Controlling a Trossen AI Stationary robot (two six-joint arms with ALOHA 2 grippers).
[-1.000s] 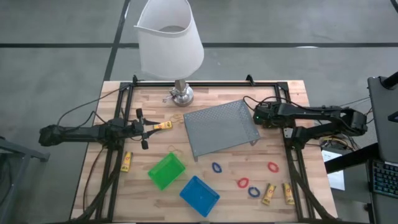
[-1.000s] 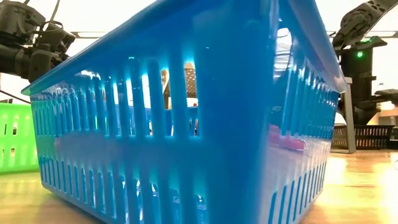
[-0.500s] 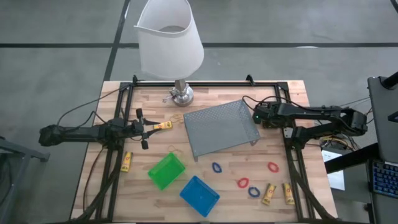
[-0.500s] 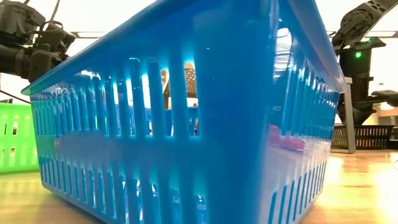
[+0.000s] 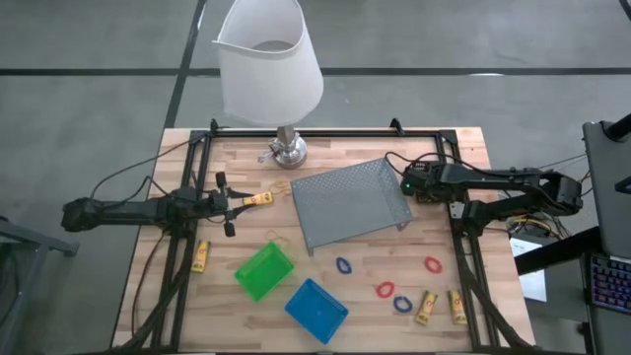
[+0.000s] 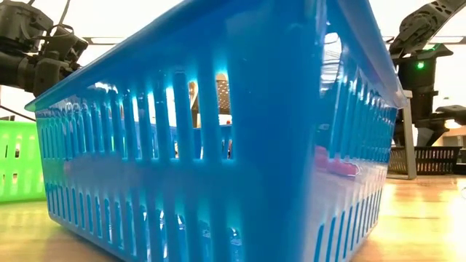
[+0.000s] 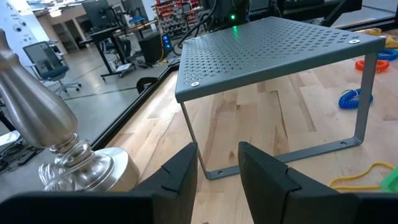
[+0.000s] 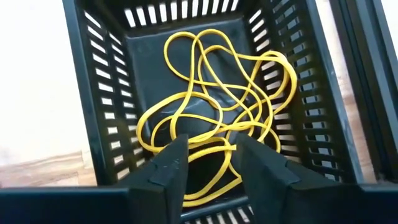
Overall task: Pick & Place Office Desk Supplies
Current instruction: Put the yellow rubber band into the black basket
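Note:
My right gripper (image 8: 208, 155) hangs open, pointing down into the black bin (image 8: 199, 37) at the table's right edge. A tangle of yellow rubber bands (image 8: 217, 106) lies on the bin's floor below its fingers. My left gripper (image 7: 217, 177) waits level and open at the table's left, nothing between its fingers. In the high view a yellow stick (image 5: 259, 199) lies just past its tips (image 5: 235, 203). More sticks (image 5: 426, 308) and red and blue loops (image 5: 385, 290) lie at the near right. The green bin (image 5: 264, 271) and the blue bin (image 5: 316, 310) stand near the front.
The grey mesh tray (image 5: 350, 204) stands on its legs mid-table between the arms. The white-shaded lamp (image 5: 269, 64) has its metal base (image 5: 288, 151) at the far edge. One yellow stick (image 5: 201, 256) lies at the near left, and a loose rubber band (image 5: 279, 237) beside the green bin.

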